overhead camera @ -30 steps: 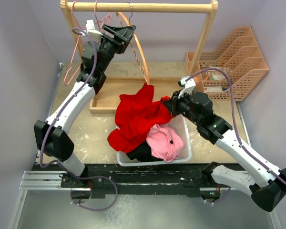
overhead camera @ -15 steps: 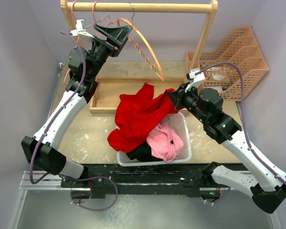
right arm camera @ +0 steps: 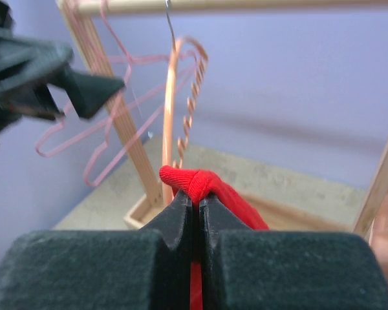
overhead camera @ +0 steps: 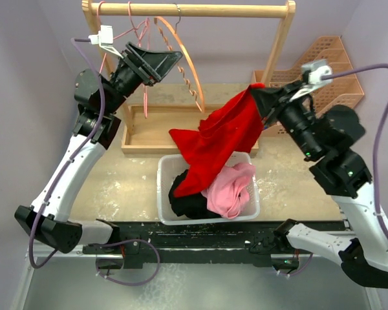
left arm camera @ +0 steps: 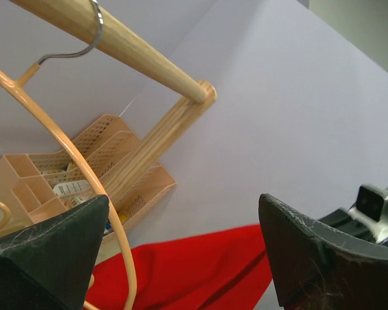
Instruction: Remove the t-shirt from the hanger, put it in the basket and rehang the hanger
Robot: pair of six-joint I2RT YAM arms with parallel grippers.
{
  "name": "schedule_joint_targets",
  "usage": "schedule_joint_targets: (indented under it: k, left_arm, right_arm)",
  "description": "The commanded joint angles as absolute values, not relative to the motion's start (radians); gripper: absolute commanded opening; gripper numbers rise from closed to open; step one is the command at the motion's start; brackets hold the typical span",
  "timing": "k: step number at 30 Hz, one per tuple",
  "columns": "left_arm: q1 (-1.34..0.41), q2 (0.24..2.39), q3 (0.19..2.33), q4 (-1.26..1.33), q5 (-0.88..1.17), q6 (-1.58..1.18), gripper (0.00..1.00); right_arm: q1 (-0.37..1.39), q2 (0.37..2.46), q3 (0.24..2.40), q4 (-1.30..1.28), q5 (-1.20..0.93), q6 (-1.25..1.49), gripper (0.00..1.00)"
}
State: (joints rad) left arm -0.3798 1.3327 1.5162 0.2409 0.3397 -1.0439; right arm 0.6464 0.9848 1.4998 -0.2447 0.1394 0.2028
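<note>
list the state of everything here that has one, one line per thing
red t-shirt: off the hanger, lifted, lower end trailing into the bin
orange hanger: bare, hooked on the rail
right gripper: shut on the red t-shirt
left gripper: open, holding nothing
white bin: holds pink and dark clothes

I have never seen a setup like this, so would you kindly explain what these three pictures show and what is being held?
Two white-and-black robot arms stand at a table's near edge. The overhead picture looks down on both; the other two come from cameras on each wrist. The right tool is shut on a red t-shirt, lifting it above a white plastic basket that holds pink and black clothes. The left tool is open and holds nothing, near an orange hanger on a wooden rail. The shirt hangs clear of the hanger. Orange file trays stand at the right.
</note>
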Motion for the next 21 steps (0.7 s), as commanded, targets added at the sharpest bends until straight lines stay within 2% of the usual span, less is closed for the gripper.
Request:
schedule_joint_targets:
  k: [1, 21]
  left_arm:
    - [-0.378, 1.264, 1.544, 0.204, 0.438, -0.904, 0.99]
    - [-0.377, 1.078, 1.45, 0.099, 0.476, -0.625, 0.99]
  right_arm:
    - [0.647, 1.009, 1.682, -0.189, 0.141, 0.132, 0.0]
    - [0.649, 1.267, 2.202, -0.192, -0.157, 0.237, 0.0]
